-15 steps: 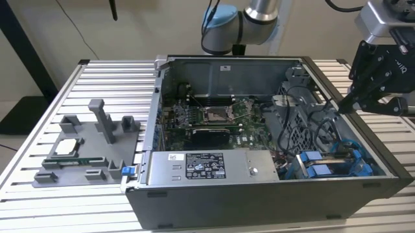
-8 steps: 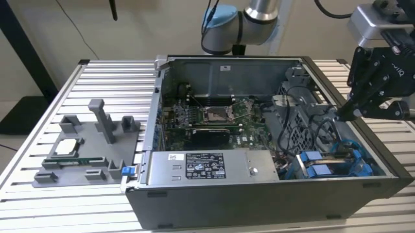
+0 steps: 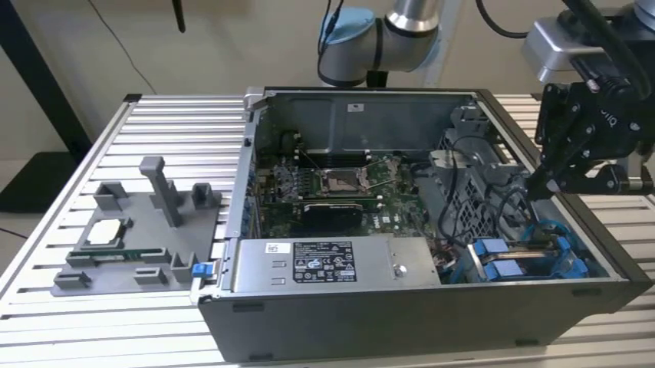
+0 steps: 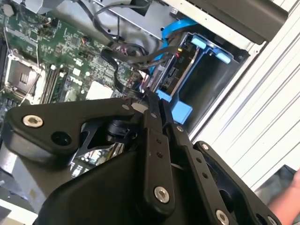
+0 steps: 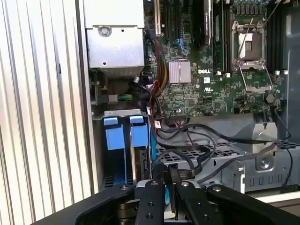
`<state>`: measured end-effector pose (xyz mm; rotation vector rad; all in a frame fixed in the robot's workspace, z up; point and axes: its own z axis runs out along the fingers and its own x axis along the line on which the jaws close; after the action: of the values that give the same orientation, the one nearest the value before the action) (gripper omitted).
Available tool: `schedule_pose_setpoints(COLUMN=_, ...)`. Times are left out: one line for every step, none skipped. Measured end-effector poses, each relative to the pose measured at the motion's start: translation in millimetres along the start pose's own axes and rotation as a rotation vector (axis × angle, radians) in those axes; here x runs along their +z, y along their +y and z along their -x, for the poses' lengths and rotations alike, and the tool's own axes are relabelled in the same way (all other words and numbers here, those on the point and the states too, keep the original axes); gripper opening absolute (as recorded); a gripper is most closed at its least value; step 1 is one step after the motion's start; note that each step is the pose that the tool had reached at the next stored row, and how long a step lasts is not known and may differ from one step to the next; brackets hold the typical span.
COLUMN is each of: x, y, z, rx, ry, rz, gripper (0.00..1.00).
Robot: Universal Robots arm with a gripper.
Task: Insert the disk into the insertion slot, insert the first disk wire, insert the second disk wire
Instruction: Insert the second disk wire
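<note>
Your pincer (image 5: pixel 167 180), fingers pressed together and clenched on a black wire (image 5: pixel 197 157), hovers just above the disk (image 5: pixel 141 159) seated in the insertion slot (image 5: pixel 123 136) at the computer case's (image 3: pixel 409 322) corner.

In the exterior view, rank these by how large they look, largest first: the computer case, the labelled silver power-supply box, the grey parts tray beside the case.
1. Computer case
2. Power-supply box
3. Grey parts tray

The box and tray look close in size, so their order is uncertain.
</note>
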<state>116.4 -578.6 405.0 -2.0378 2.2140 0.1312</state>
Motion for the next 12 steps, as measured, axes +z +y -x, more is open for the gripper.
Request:
schedule_pose_setpoints(x=0.9, y=0.5, z=0.9, rx=-0.001, ry=0.0036, rz=-0.0032, gripper=0.0)
schedule_pose_setpoints(x=2.2, y=1.0, z=2.1, rx=-0.001, ry=0.0075, rz=-0.006, gripper=0.0)
schedule_pose_setpoints(x=3.5, y=1.5, z=3.2, rx=-0.002, ry=0.011, rz=-0.0083, gripper=0.0)
schedule_pose_setpoints(x=4.8, y=1.9, z=4.5, rx=-0.002, ry=0.0147, rz=-0.0107, gripper=0.0)
schedule_pose_setpoints(x=5.9, y=2.3, z=5.8, rx=-0.002, ry=0.0187, rz=-0.0131, gripper=0.0)
schedule_pose_setpoints(x=7.1, y=2.6, z=6.7, rx=-0.003, ry=0.0221, rz=-0.0157, gripper=0.0)
schedule_pose_setpoints(x=8.3, y=2.8, z=7.2, rx=-0.003, ry=0.0244, rz=-0.0185, gripper=0.0)
schedule_pose_setpoints(x=9.3, y=3.0, z=7.5, rx=-0.004, ry=0.0258, rz=-0.0206, gripper=0.0)
schedule_pose_setpoints(x=9.8, y=3.0, z=7.6, rx=-0.004, ry=0.0261, rz=-0.0216, gripper=0.0)
schedule_pose_setpoints(x=10.1, y=3.0, z=7.6, rx=-0.004, ry=0.0261, rz=-0.0218, gripper=0.0)
schedule_pose_setpoints(x=10.5, y=3.1, z=7.6, rx=-0.004, ry=0.0261, rz=-0.0221, gripper=0.0)
schedule_pose_setpoints(x=10.7, y=3.3, z=7.6, rx=-0.004, ry=0.0262, rz=-0.0224, gripper=0.0)
